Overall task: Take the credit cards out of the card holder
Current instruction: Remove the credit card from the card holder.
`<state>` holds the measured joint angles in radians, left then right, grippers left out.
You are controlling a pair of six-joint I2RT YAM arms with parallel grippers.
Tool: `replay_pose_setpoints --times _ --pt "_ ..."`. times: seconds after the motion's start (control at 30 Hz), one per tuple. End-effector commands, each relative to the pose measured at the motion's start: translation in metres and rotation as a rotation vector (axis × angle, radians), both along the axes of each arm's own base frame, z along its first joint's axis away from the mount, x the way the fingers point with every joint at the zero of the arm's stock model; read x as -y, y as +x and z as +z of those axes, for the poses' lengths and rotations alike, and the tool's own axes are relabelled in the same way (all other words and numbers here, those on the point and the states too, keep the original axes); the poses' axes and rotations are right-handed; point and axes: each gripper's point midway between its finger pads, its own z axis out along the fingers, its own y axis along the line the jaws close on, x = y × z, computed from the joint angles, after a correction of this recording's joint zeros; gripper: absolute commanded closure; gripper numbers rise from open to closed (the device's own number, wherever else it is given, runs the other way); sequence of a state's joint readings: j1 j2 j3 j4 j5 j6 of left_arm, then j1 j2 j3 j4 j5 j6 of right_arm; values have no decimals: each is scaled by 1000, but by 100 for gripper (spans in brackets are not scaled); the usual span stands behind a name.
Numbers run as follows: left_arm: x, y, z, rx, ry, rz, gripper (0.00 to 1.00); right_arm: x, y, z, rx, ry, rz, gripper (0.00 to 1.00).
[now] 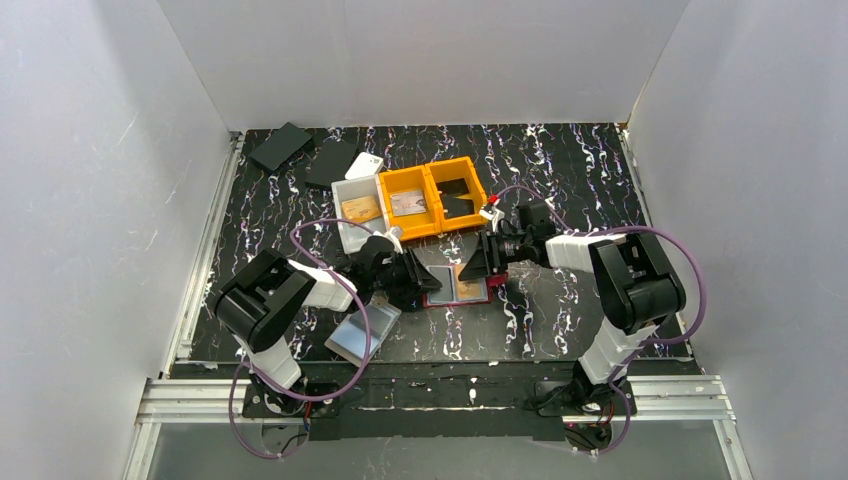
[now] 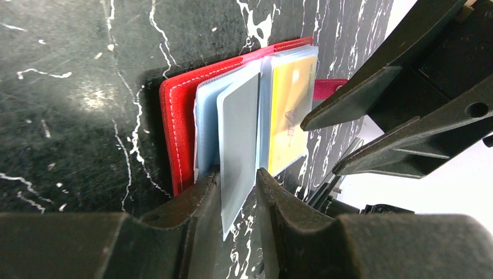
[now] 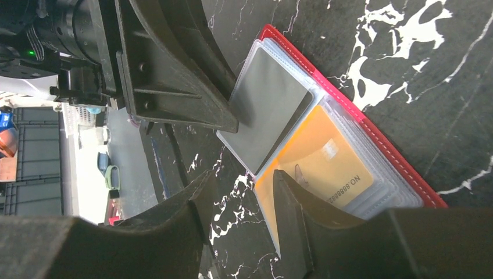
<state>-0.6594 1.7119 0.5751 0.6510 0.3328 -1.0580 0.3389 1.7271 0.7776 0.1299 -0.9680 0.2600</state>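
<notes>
Red stitched card holder (image 2: 177, 116) lies open on the black, white-veined table (image 1: 560, 170), white walls (image 1: 420, 60) around; left gripper (image 2: 237, 175) jaws apart around a matte grey card (image 2: 238, 128), right gripper (image 3: 244, 175) jaws apart astride a glossy yellow card (image 3: 317, 163)

Through the right wrist camera I am looking at the red card holder (image 3: 407, 170) lying open on the black marbled tabletop (image 3: 407, 52). The jaws of my right gripper (image 3: 244, 185) are standing apart at the near edge of its clear sleeves, the orange card (image 3: 317, 165) reaching down beside one of them. The left gripper (image 3: 224, 113) is touching the grey card (image 3: 270, 104), which is sitting next to the orange one.
</notes>
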Motion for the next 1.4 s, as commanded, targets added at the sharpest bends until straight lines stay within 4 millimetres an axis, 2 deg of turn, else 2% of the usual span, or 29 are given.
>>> replay_pose_setpoints --times 0.0,0.17,0.3,0.43,0.67,1.03,1.23,1.37 --pt "-13 -7 -6 -13 39 -7 74 -9 5 3 15 6 10 51" --pt "-8 -6 -4 -21 23 -24 83 -9 3 2 10 10 13 51" --pt "-6 -3 4 -8 6 -22 100 -9 1 3 9 17 17 51" --pt "-4 0 17 19 -50 -16 100 -10 0 10 4 41 23 51" --pt "9 3 47 90 -234 -30 100 -4 3 34 15 109 9 51" --pt "22 9 104 229 -406 -83 100 10 0 71 58 212 43 51" --pt "26 8 125 276 -471 -108 100 12 1 84 74 226 27 51" --pt "28 8 138 294 -522 -111 100 12 1 85 46 238 13 51"
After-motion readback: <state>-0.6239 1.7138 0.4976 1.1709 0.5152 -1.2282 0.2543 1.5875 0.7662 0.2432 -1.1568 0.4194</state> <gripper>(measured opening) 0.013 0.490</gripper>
